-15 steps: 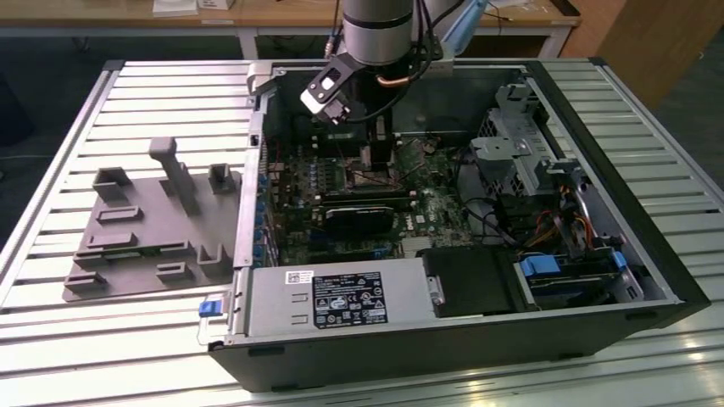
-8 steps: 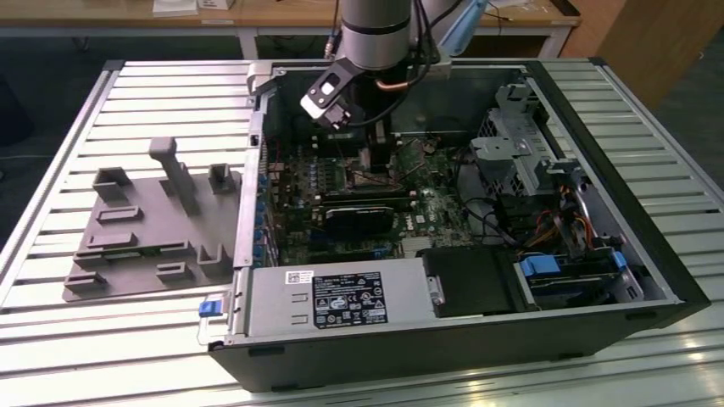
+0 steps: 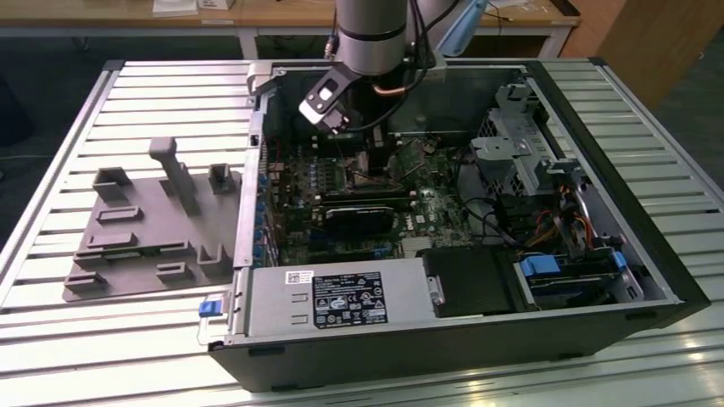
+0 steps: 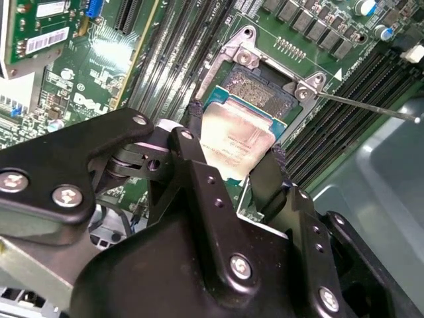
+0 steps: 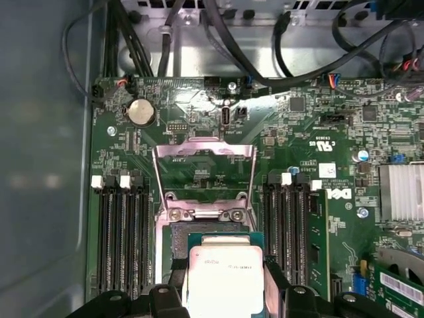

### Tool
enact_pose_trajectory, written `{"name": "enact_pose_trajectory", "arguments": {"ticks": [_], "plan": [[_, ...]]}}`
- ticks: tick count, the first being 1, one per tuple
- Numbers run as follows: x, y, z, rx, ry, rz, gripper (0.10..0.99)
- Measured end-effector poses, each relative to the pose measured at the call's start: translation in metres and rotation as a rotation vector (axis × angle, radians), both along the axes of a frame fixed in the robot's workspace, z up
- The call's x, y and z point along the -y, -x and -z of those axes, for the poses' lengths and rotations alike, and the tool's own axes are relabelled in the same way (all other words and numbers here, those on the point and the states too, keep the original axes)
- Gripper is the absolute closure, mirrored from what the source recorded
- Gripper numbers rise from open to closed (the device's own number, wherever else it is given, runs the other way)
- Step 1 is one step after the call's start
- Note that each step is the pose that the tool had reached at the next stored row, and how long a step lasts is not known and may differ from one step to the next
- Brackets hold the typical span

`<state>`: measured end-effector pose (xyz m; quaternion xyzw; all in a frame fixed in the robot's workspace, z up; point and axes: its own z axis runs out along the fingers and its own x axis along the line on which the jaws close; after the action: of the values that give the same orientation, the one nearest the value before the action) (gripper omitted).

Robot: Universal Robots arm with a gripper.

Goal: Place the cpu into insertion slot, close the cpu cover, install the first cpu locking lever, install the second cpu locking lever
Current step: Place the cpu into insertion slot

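My gripper (image 4: 236, 147) is shut on the cpu (image 4: 240, 132), a flat square chip with a dull silvery top, one black finger (image 4: 194, 124) on each of two opposite edges. The chip hangs over the near part of the insertion slot (image 4: 257, 89), whose field of contacts still shows beyond it; whether they touch I cannot tell. In the first wrist view the cpu (image 5: 222, 268) sits just short of the slot (image 5: 180, 238). The cpu cover (image 5: 204, 154), a thin silvery frame, stands flipped back. A thin locking lever rod (image 4: 364, 106) sticks out sideways. In the exterior view the gripper (image 3: 342, 127) reaches down into the case.
The open computer case (image 3: 453, 348) lies on a slatted metal table (image 3: 169, 85). Memory slots (image 5: 122, 232) flank the socket on both sides. A black rectangular module (image 3: 362, 216), cables (image 5: 218, 46), a drive cage (image 3: 520, 136) and a power supply (image 3: 339, 301) crowd the board. A grey fixture plate (image 3: 147, 229) lies outside the case.
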<state>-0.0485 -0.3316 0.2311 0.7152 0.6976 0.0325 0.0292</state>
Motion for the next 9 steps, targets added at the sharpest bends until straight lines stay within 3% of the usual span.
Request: {"name": "enact_pose_trajectory", "arguments": {"ticks": [9], "plan": [[-0.0021, 0.0001, 0.0085, -0.0001, 0.0, -0.018, 0.549]]}}
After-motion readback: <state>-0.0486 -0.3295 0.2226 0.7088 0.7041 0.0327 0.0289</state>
